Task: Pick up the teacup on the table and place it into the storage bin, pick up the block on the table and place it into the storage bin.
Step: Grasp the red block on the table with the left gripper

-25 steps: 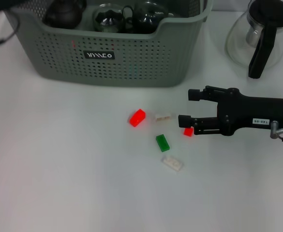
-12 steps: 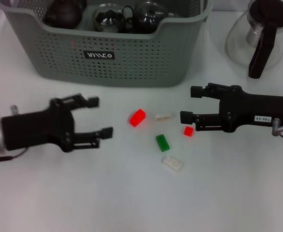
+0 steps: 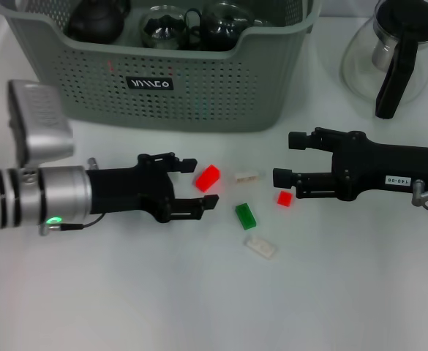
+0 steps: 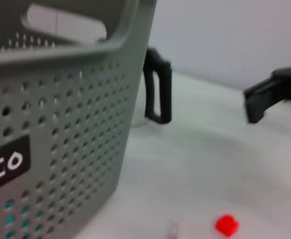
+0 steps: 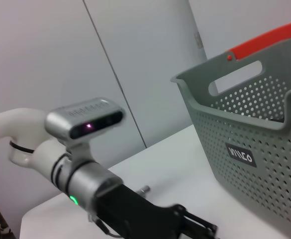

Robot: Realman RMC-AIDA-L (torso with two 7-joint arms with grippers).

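Open bench (image 3: 162, 292) lies in front of both arms, free of objects; the cluster of small blocks — red block (image 3: 208, 177), cream block (image 3: 246, 177), small red block (image 3: 284, 198), green block (image 3: 246, 216) and white block (image 3: 260, 248) — fills the gap between the left end effector (image 3: 199, 183) and the right end effector (image 3: 287, 159), both with jaws spread. The storage bin (image 3: 199, 95) walls off the far side behind the blocks, its interior already occupied by dark teaware (image 3: 96, 20); the glass teapot (image 3: 396, 58) stands beyond the right arm, apart from the bin.
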